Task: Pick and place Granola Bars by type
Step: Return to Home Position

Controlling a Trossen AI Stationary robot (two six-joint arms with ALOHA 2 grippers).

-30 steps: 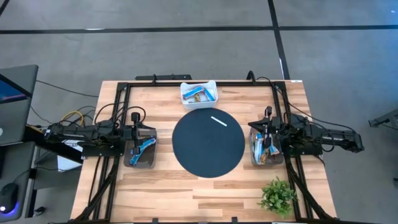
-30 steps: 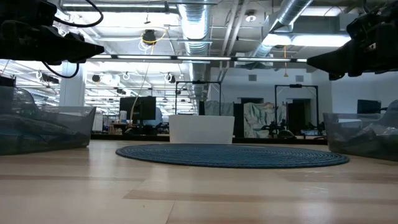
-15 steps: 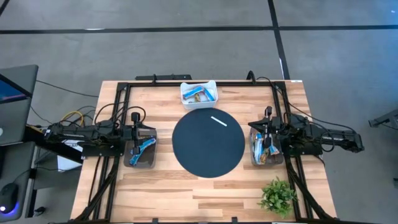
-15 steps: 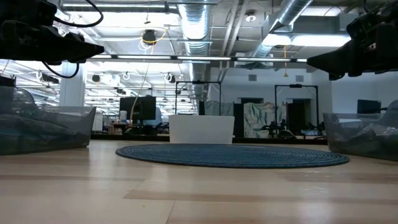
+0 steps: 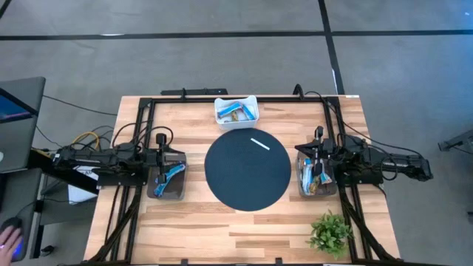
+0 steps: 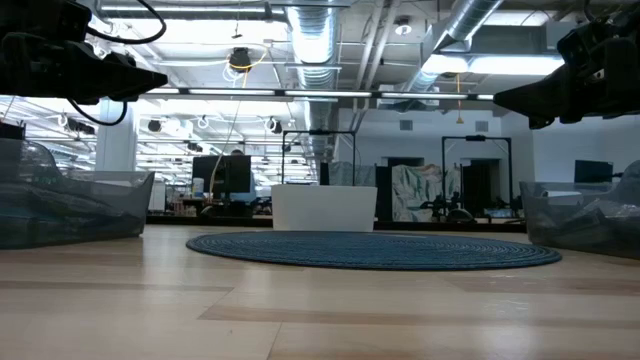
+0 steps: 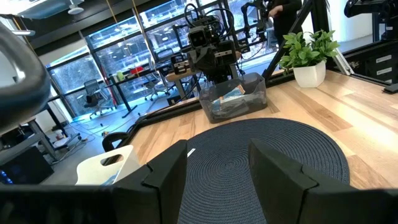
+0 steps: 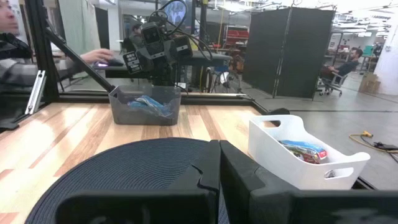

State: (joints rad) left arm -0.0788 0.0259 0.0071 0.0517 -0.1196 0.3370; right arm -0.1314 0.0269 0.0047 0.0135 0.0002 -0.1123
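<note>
Left tool (image 7: 219,152) hangs over the left clear bin (image 5: 151,193), fingers partly open with nothing between them, which fits an arm parked at home rather than mid-pick. Blue Granola Bars (image 5: 172,174) lie in that bin. The round mat (image 5: 247,177) in the middle of the worktop (image 5: 222,222) carries only a thin white strip (image 5: 261,143), so I'd say the sorting's done. White bin (image 5: 219,108) behind the mat holds more bars. Right tool (image 8: 216,149) sits over the right clear bin (image 5: 303,191), pinched closed on nothing; that bin has bars too.
</note>
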